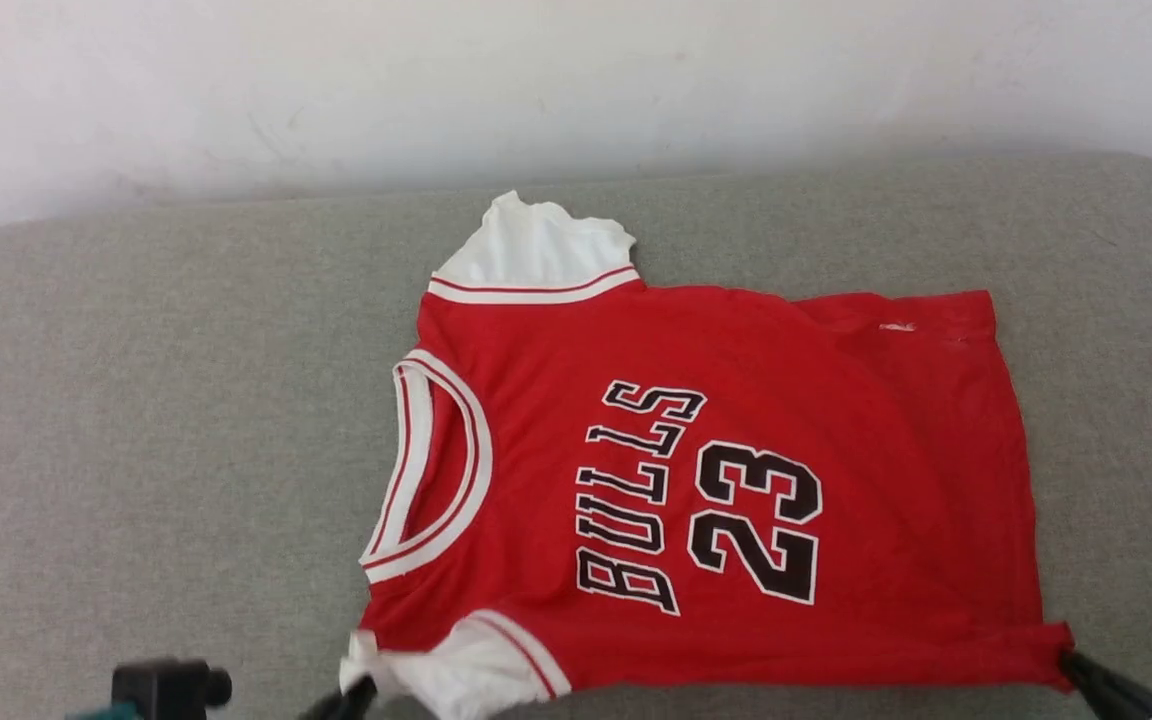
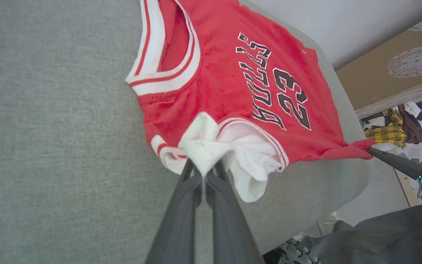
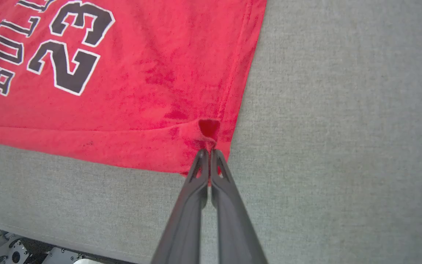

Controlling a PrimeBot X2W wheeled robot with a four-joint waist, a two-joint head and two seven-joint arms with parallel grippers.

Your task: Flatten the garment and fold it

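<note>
so the left tool (image 2: 203, 172) is at the desk's (image 1: 136, 450) front edge, a bit left of the middle, with its two dark fingers (image 2: 181, 205) squeezed together on a bunched-up bit of the near white sleeve (image 2: 247, 161). In the head view you only catch its tips (image 1: 351, 700) poking up at that sleeve. The desk is covered in grey fabric with rounded corners and backs onto a pale wall (image 1: 576, 80). The jersey (image 1: 836, 400) is red and lies face up and sideways on it, from about the middle over toward the right, with its near side right along the front edge. The striped collar (image 1: 436, 470) points to the left edge and the hem (image 1: 1016, 450) to the right edge. The far white sleeve (image 1: 531, 250) sticks out toward the back edge. The BULLS lettering (image 1: 631, 500) and the 23 (image 1: 756, 520) read sideways, and the body is pretty flat with a few soft wrinkles near the back hem corner. Over by the front right corner, the right tool (image 3: 209, 152) is pinched closed on the near hem corner (image 3: 207, 128), fingers (image 3: 192, 198) pressed together with a little nub of red cloth poking out between them.
</note>
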